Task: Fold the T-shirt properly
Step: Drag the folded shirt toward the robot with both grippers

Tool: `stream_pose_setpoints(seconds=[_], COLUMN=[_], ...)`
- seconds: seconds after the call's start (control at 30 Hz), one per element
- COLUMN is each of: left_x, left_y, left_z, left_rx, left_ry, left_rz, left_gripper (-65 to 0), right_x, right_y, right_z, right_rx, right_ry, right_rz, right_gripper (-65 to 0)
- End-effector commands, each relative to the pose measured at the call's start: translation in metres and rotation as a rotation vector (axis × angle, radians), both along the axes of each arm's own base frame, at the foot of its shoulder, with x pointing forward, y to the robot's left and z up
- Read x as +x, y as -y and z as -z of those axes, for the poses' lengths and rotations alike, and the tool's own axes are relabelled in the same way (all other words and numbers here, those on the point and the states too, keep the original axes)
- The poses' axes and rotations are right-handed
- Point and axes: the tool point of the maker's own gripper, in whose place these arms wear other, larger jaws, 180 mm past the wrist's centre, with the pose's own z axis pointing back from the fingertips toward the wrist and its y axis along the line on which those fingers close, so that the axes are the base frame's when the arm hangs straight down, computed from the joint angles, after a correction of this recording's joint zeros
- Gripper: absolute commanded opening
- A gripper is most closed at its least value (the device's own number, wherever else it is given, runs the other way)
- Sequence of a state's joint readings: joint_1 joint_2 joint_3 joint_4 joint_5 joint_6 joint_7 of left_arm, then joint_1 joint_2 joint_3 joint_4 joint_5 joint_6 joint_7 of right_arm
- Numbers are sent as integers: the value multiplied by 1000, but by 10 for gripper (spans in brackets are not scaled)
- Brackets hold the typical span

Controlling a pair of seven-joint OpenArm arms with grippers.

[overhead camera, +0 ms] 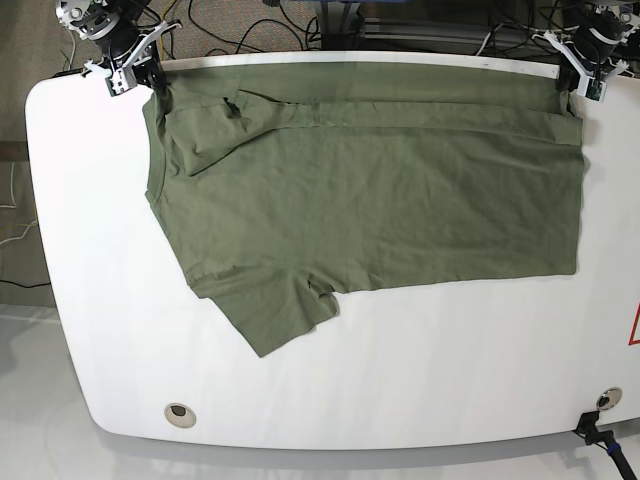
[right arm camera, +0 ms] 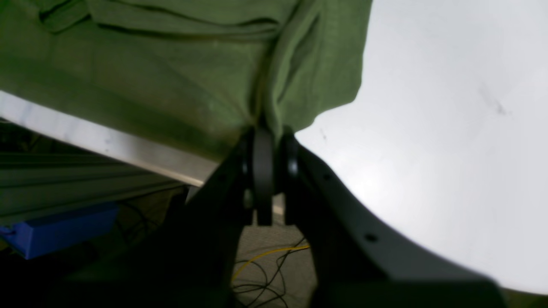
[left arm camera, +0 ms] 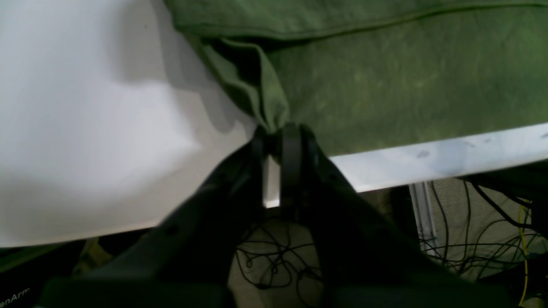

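A blue plastic box [right arm camera: 60, 229] and loose black and yellow cables [left arm camera: 479, 239] are seen on the carpeted floor beyond the far edge of the white, round-cornered surface [overhead camera: 420, 370]. A small round grey inset [overhead camera: 178, 412] is set near the surface's front edge. The large olive-green short-sleeved cotton T-shirt [overhead camera: 380, 200] is spread flat across the far half of the surface, one sleeve pointing toward the front, its far edge folded over in a narrow band. The left pincer [left arm camera: 276, 132] is closed on one far corner of the T-shirt, and the right pincer [right arm camera: 269, 132] is closed on the other; the cloth is bunched at each grip.
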State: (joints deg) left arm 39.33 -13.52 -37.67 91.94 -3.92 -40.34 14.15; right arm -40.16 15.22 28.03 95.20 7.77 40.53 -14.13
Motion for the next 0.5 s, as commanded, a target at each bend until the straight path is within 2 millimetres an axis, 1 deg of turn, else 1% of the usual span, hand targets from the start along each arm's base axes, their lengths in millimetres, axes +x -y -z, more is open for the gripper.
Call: stream_pose_setpoints(seconds=[0.0,0.13,0.17,0.23,0.27,0.3,0.37,0.43,0.47], left_x=[-1,8,6,11,14,14,15,15,16], left_y=[-5,-2,-2,-2,-2,-2,-2,-3,-4], left_z=[-3,-13,-13,-15,-17,-17,-17,-17,-18], left_rx=[25,43,49,62,64,66,68,72,76], left_ry=[-11,13,0,-2,4,0,2,0,2], left_rz=[5,29,29,34,36,35,37,38,42], left_gripper=[-650,-650,-635,-498,-450,-416,-369,-345,-345], right_x=[-24,-23,-23,-23,-23,-23,-23,-23,-23], right_y=[12,11,11,11,11,11,11,11,11], right_z=[15,15,15,15,15,15,15,15,15], right_rx=[-78,-75,-75,-75,-75,-75,-75,-75,-77], right_ry=[-122,-121,-121,-121,-121,-121,-121,-121,-121], right_rz=[-19,-20,-20,-20,-20,-20,-20,-20,-21], right_gripper=[-650,-650,-650,-650,-650,-650,-650,-650,-650])
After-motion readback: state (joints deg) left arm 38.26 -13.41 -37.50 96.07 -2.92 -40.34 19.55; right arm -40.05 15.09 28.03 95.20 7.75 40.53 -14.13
